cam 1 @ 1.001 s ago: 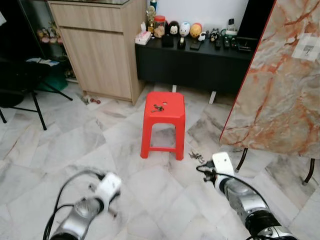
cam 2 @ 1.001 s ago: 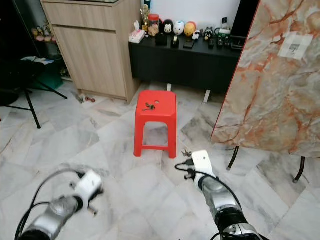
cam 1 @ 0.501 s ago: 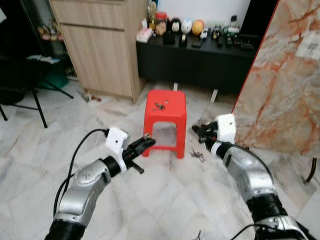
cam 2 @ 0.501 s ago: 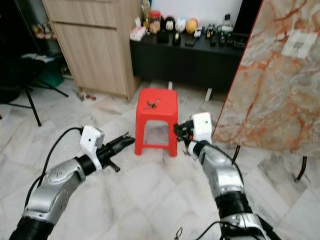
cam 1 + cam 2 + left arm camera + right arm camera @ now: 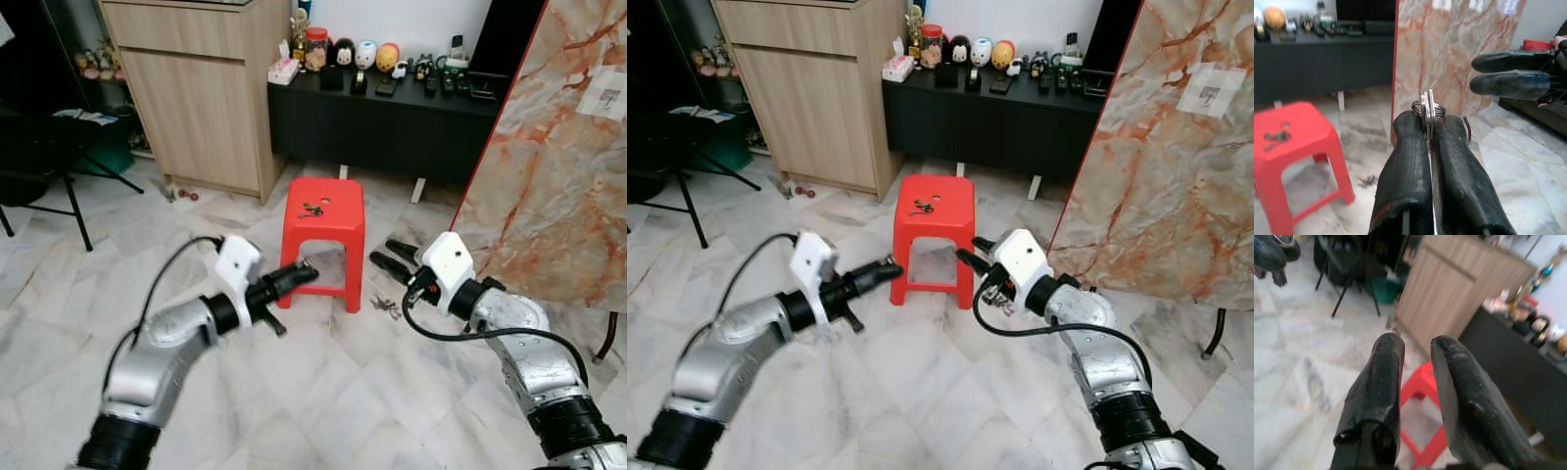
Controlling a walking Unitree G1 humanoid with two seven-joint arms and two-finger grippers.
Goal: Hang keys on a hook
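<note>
- A key ring (image 5: 1427, 105) sits pinched at the tips of the left gripper (image 5: 304, 273), jaws closed on it, raised before the red stool (image 5: 323, 241).
- The right gripper (image 5: 389, 255) faces it nearby, jaws slightly parted and empty.
- More keys lie on the stool top (image 5: 312, 209) and on the marble floor (image 5: 387, 306) beside the stool.

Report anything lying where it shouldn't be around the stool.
One bunch of keys lies loose on the marble floor beside the red stool, below the right gripper. Another small bunch sits on the stool's seat. The left gripper pinches a key ring.
</note>
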